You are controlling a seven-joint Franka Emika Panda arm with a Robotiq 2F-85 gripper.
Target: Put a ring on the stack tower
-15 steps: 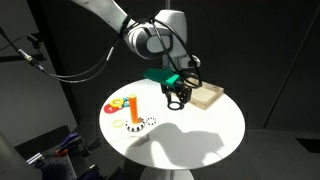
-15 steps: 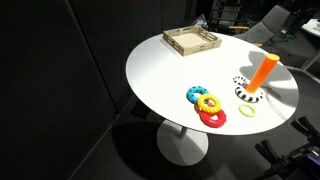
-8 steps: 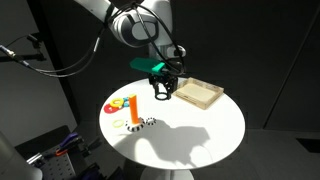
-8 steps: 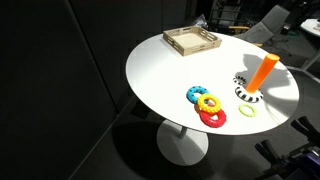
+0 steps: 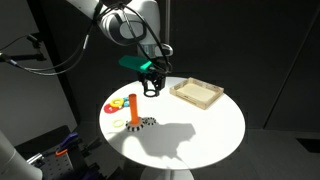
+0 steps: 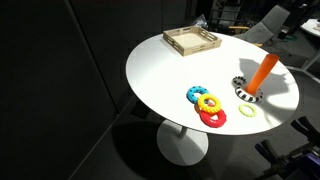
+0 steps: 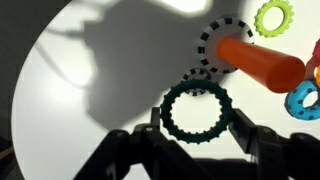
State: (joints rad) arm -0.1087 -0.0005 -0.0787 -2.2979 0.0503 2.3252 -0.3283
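Note:
My gripper [image 7: 196, 128] is shut on the dark-green ring [image 7: 195, 112], which has a knobbly rim and an open centre. In an exterior view the gripper [image 5: 151, 86] hangs above the table, up and to the right of the orange stack tower [image 5: 132, 109]. The tower is an upright orange peg, also in the other exterior view [image 6: 263, 72] and the wrist view [image 7: 262, 63]. A black-and-white checkered ring [image 7: 217, 48] lies around its base. The arm is out of frame in that other exterior view.
Red [image 6: 212, 117], yellow [image 6: 209, 103] and blue [image 6: 195, 93] rings lie clustered on the round white table [image 6: 170, 85]. A light-green ring [image 6: 247, 111] lies near the tower. A shallow wooden tray [image 5: 196, 93] sits at the table's far side.
My gripper has moved left with the dark-green ring, from over the open table toward the orange tower. The rings and tower on the table have not moved.

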